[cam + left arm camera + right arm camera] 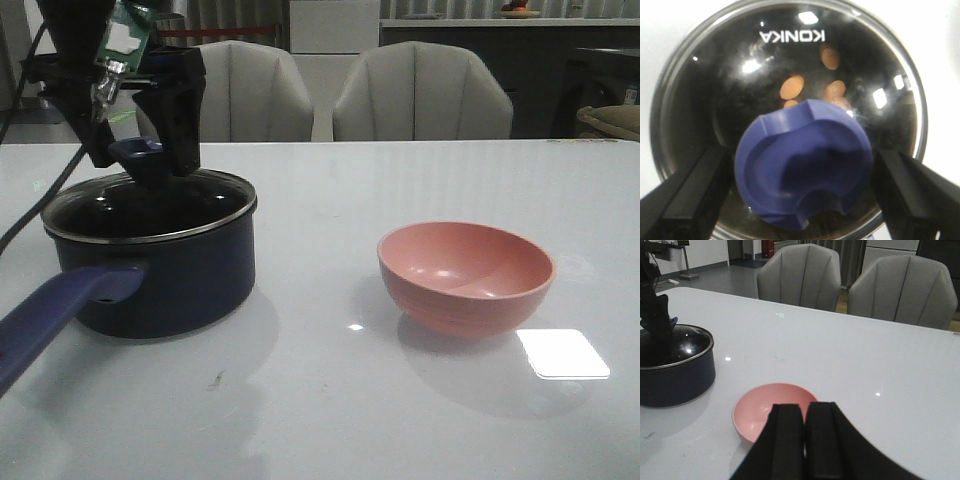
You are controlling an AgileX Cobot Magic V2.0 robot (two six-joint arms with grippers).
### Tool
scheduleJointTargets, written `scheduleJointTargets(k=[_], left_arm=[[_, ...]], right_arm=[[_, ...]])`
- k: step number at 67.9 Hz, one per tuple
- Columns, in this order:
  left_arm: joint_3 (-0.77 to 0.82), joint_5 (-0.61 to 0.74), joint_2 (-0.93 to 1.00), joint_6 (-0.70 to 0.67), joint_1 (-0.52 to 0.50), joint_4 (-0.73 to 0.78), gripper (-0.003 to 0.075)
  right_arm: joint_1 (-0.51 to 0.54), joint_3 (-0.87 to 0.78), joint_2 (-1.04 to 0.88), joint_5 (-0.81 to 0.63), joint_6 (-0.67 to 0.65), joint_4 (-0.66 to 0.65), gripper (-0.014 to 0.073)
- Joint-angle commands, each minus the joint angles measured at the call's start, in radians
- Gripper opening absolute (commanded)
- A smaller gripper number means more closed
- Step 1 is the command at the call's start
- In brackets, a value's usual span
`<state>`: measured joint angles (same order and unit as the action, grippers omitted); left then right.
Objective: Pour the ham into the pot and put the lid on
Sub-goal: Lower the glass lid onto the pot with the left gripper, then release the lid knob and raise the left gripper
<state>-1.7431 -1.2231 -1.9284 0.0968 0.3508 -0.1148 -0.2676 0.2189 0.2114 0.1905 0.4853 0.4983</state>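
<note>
The blue knob (805, 170) sits between the left gripper's (800, 192) spread-apart fingers, and it looks like the only safe place to hold the lid (150, 205), breakable slippery glass resting on the pot (160, 275) over the ham (792, 86), while the right gripper (804, 440) is closed, empty.

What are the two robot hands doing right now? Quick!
Left gripper: open, fingers on either side of the lid knob, not squeezing it.
Right gripper: shut, holding nothing, above the table near the pink bowl.
</note>
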Motion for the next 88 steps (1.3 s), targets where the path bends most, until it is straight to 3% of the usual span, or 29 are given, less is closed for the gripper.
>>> scheduleJointTargets(k=[1,18,35,50,88], left_arm=[[-0.077,-0.028,0.055,-0.001,0.004,-0.008,0.0606],[-0.137,-0.045,0.113,0.005,0.004,0.001,0.0605],[-0.045,-0.018,0.296,0.052,-0.041,0.015,0.0604],[0.212,0.16,0.536,0.055,-0.089,0.013,0.0604],[0.926,0.675,1.197,0.055,-0.086,-0.054,0.0603]], right_arm=[[-0.002,0.029,0.007,-0.074,0.008,0.01,0.0162],[-0.002,0.029,0.007,-0.074,0.008,0.01,0.0162],[-0.002,0.029,0.007,-0.074,0.008,0.01,0.0162],[-0.002,0.029,0.007,-0.074,0.008,0.01,0.0162],[-0.002,0.029,0.007,-0.074,0.008,0.01,0.0162]])
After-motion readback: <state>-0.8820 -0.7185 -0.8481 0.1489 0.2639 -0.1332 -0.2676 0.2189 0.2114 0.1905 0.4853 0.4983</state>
